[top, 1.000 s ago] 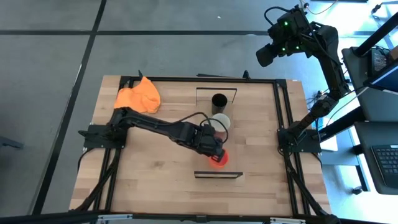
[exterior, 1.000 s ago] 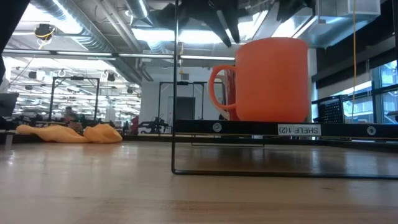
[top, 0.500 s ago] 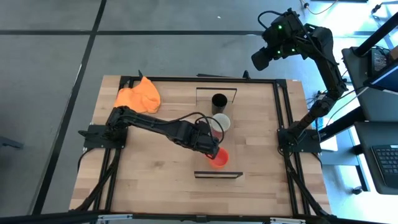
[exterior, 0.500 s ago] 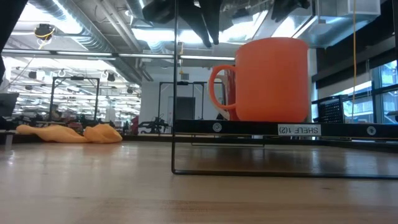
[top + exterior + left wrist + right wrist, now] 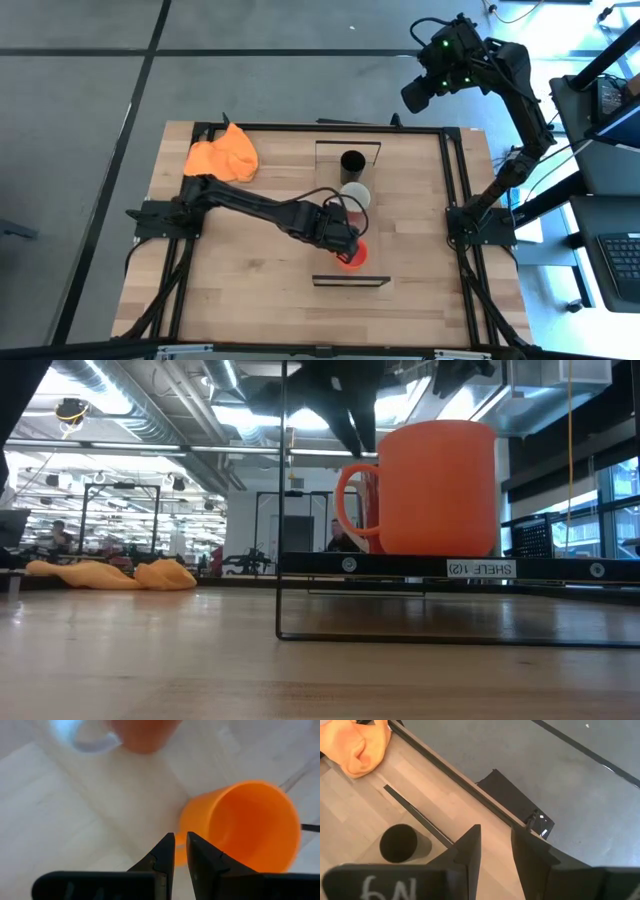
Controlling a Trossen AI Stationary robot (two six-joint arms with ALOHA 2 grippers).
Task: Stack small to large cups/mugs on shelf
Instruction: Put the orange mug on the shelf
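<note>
The small orange mug (image 5: 352, 256) stands upright on the shelf (image 5: 480, 568) near its near-end frame (image 5: 350, 282), its handle (image 5: 346, 500) toward the table's left. The red mug with white inside (image 5: 355, 195) stands mid-shelf, and the black mug (image 5: 352, 162) is by the far frame. My left gripper (image 5: 343, 243) hovers at the orange mug's left side, shut to a thin slit (image 5: 180, 847), with the mug's open mouth (image 5: 250, 827) just beyond. My right gripper (image 5: 418, 92) is raised beyond the table's far right corner, open (image 5: 496, 840). My left gripper comes slanting down from the table's left, and its fingertips (image 5: 356, 442) stand right over the orange mug's handle (image 5: 180, 854). I cannot tell whether they touch it. The mug rests upright on the shelf by its base.
An orange cloth (image 5: 222, 155) lies at the table's far left corner, also low on the left in the low view (image 5: 110, 574). Black table-frame rails (image 5: 455, 190) run along the right side. Bare wood lies to the left of the shelf.
My left gripper drew back from the orange mug toward the table's far left, then came back to it and dropped lower over the handle. The orange mug kept its place. My right arm swung a little toward the left, high above the far edge.
</note>
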